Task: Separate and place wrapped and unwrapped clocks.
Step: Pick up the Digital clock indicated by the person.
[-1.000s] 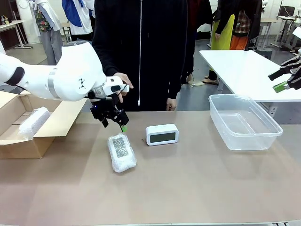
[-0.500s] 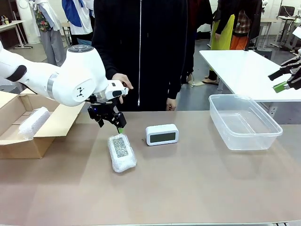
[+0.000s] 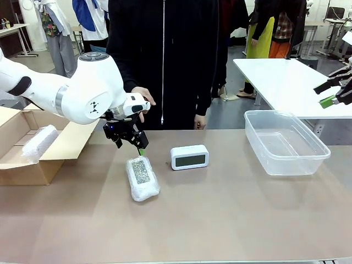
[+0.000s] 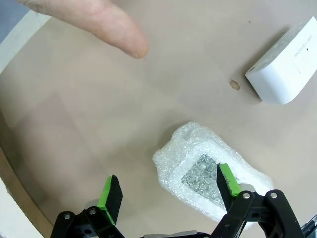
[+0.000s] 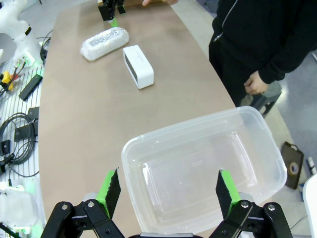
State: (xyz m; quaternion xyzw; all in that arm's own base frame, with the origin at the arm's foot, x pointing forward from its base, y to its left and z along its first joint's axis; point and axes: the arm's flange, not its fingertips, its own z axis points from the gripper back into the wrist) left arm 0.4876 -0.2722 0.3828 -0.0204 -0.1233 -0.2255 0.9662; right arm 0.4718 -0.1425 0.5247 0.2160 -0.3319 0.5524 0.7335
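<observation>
Bundle [image 3: 142, 179] beside clock [image 3: 189, 157] looks soft, light, slippery; left gripper [image 3: 132, 146] hovers released above it. Pinch across its narrow middle.

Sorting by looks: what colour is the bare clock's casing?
The clock is white; the front view shows it best.

The front camera stands on the robot's side of the brown table [image 3: 231, 220], facing across the white rounded plastic digital clock [image 3: 189, 157] to the person in black [image 3: 165, 55] behind it. The left wrist camera hangs close over the tabletop just left of that clock, looking down; the right wrist camera looks back from high up, well to the clock's right. All three share the clock.
</observation>
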